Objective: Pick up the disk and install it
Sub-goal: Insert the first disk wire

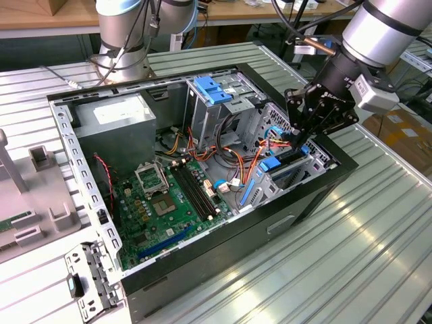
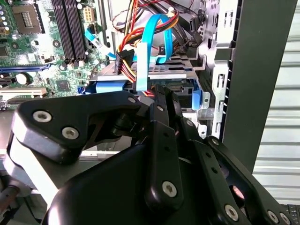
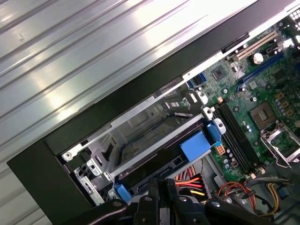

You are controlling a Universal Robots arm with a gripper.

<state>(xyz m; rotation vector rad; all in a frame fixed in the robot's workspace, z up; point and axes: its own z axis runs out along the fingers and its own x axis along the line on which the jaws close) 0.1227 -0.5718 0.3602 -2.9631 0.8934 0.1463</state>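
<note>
The disk (image 1: 271,164), with bright blue rails, lies in the metal bay at the case's corner on the exterior view's right. In the first wrist view the disk (image 3: 194,145) shows its blue rail tab, with an empty bay slot beside it. In the second wrist view the disk (image 2: 197,100) sits under a blue ribbon cable and orange wires. My gripper (image 1: 302,140) reaches down into the case right above the disk. The gripper (image 2: 159,96) has its black fingers nearly closed, with something held between them. In the first wrist view the gripper (image 3: 159,183) is closed at the disk's edge.
The open black computer case (image 1: 317,196) lies on a ribbed metal table (image 1: 351,256). Inside are a green motherboard (image 1: 169,202), a grey power-supply box (image 1: 115,118), a drive cage with a light-blue latch (image 1: 212,88) and loose cables (image 1: 246,169). A second arm's base (image 1: 121,34) stands behind; a grey fixture (image 1: 40,189) sits on the exterior view's left.
</note>
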